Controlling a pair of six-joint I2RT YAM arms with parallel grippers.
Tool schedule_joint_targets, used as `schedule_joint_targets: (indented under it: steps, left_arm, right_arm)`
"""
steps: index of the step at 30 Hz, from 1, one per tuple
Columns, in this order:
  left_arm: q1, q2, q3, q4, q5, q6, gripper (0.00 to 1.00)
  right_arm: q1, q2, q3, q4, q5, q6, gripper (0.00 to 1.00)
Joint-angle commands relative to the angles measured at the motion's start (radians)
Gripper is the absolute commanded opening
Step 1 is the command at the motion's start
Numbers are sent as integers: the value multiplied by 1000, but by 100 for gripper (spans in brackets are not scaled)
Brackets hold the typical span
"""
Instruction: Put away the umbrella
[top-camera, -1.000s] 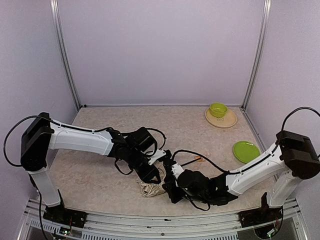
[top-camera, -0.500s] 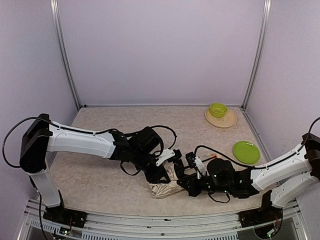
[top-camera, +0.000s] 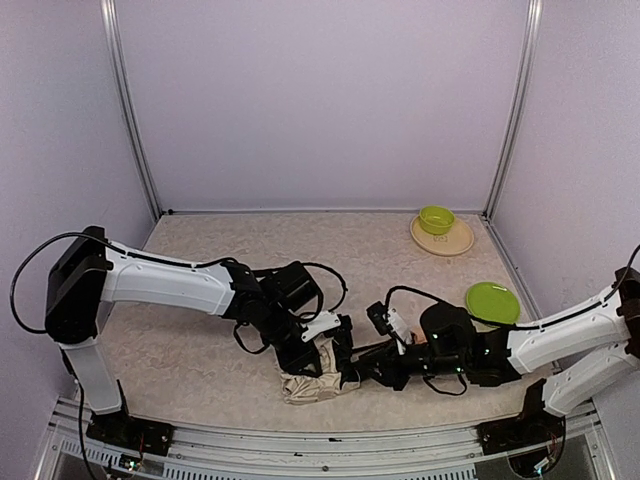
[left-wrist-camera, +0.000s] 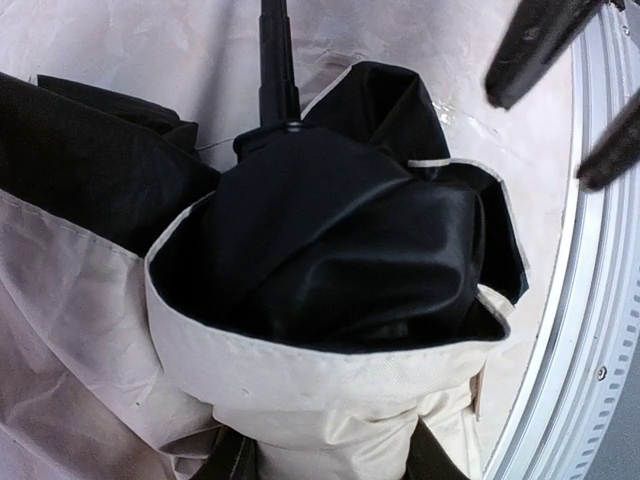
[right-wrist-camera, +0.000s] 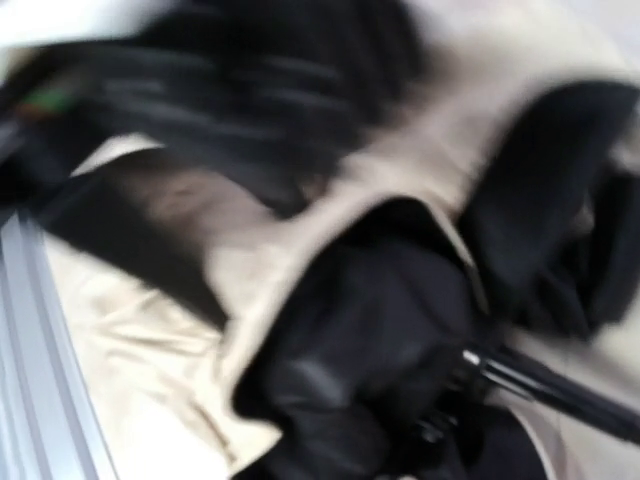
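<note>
Umbrella: the umbrella (top-camera: 308, 378) lies part-collapsed, cream fabric bunched and black lining showing, on the bench (top-camera: 200, 260) close to the front rail (left-wrist-camera: 590, 300), between the two arms.
Left jaws: the left gripper (top-camera: 320, 348) is clenched on a gathered fold of the cream fabric.
Right jaws: the right gripper (top-camera: 350, 374) sits just beside the bundle. Its own view is smeared. Seen from the left wrist, two dark fingers (left-wrist-camera: 540, 45), probably its own, stand parted with only bench between them, so released.
Axis: the black shaft (left-wrist-camera: 275, 60) leaves the canopy on the side away from the left jaws. Handle not seen.
Nearer arm: the left has contact.
Next, by my judgement: the right takes the shaft while the left steadies the cloth.
Surface: flat, speckled beige.
Room: green plate (top-camera: 491, 302) and green bowl (top-camera: 436, 218), well apart at far right.
</note>
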Motion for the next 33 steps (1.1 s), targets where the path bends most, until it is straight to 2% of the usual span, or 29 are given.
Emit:
schedule_joint_targets:
  steps: [1, 3, 5, 9, 13, 16, 22, 23, 26, 28, 30, 33]
  left_arm:
    - [24, 55, -1, -86, 76, 22, 10]
    - [31, 59, 0, -86, 104, 28, 10]
    - [34, 61, 4, -86, 112, 34, 10]
    - [37, 66, 14, -94, 116, 46, 11]
    - [40, 60, 11, -87, 130, 49, 11]
    - [40, 59, 7, -81, 100, 42, 9]
    - [15, 6, -41, -18, 10, 40, 3]
    - [12, -2, -44, -9, -4, 38, 1]
    - [10, -35, -47, 26, -61, 19, 0]
    - [15, -70, -48, 53, -108, -4, 0]
    - [21, -105, -52, 81, -178, -33, 0]
    - [25, -169, -59, 127, -303, -67, 0]
  right_arm:
    - [73, -68, 83, -108, 25, -358, 25]
    - [117, -42, 159, -234, 74, -509, 30]
    - [144, -16, 219, -324, 104, -634, 40]
    - [161, 26, 286, -392, 128, -871, 59]
    - [162, 61, 347, -438, 108, -1057, 64]
    - [150, 49, 375, -478, 60, -1102, 64]
    - [45, -146, 344, -489, -286, -981, 65]
    - [33, -174, 325, -482, -289, -956, 66]
    - [10, -232, 282, -473, -158, -835, 68]
    - [-40, -251, 262, -470, -161, -730, 67]
    - [-61, -257, 202, -390, -180, -617, 62]
    - [-52, -202, 108, -208, -208, -424, 50]
